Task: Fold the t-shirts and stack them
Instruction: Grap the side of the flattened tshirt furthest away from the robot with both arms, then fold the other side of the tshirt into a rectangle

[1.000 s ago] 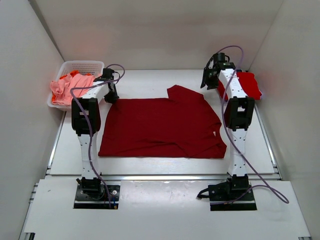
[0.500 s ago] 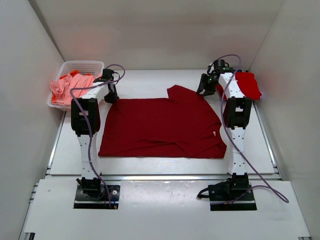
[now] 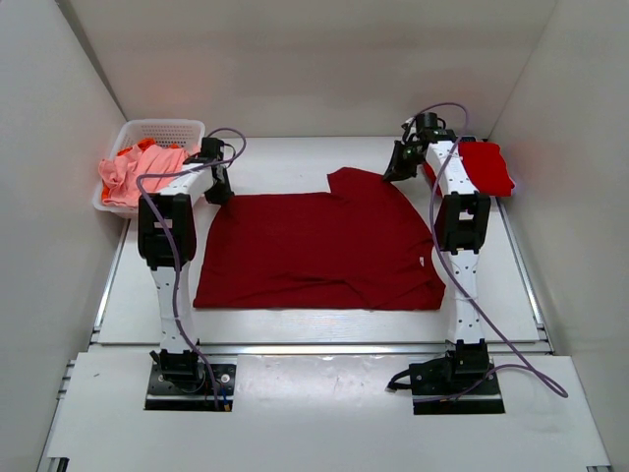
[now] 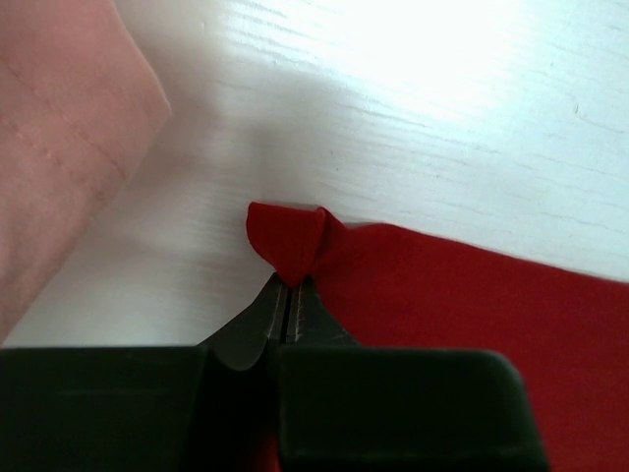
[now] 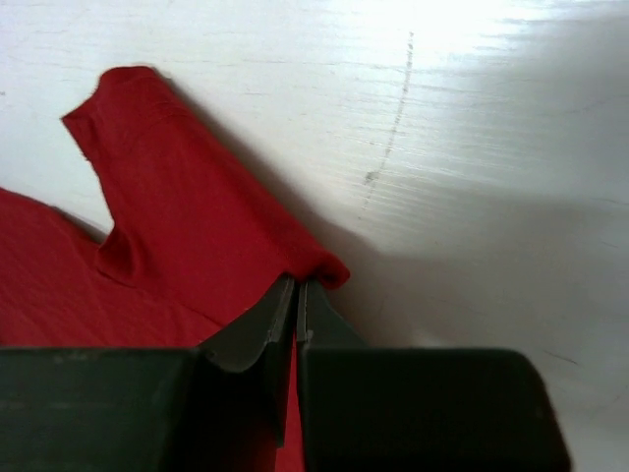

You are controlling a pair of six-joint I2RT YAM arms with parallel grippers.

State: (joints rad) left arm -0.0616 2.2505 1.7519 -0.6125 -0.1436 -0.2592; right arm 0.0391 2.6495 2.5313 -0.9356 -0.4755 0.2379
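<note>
A large dark maroon t-shirt (image 3: 319, 251) lies spread flat on the table. My left gripper (image 3: 218, 193) is shut on its far left corner (image 4: 287, 241). My right gripper (image 3: 396, 173) is shut on a fold at its far right edge (image 5: 316, 265), beside the sleeve (image 5: 138, 147). A bright red t-shirt (image 3: 488, 165) lies folded at the far right. Salmon-pink (image 3: 126, 175) and orange (image 3: 143, 146) t-shirts lie in the basket; the pink one also shows in the left wrist view (image 4: 59, 138).
A white lattice basket (image 3: 165, 130) stands at the far left by the wall. White walls close in the table on three sides. Bare white table (image 3: 295, 162) lies behind the maroon shirt.
My right gripper has come down and leftwards from beside the red shirt to the maroon shirt's far right edge and pinched it. The left arm has barely moved.
</note>
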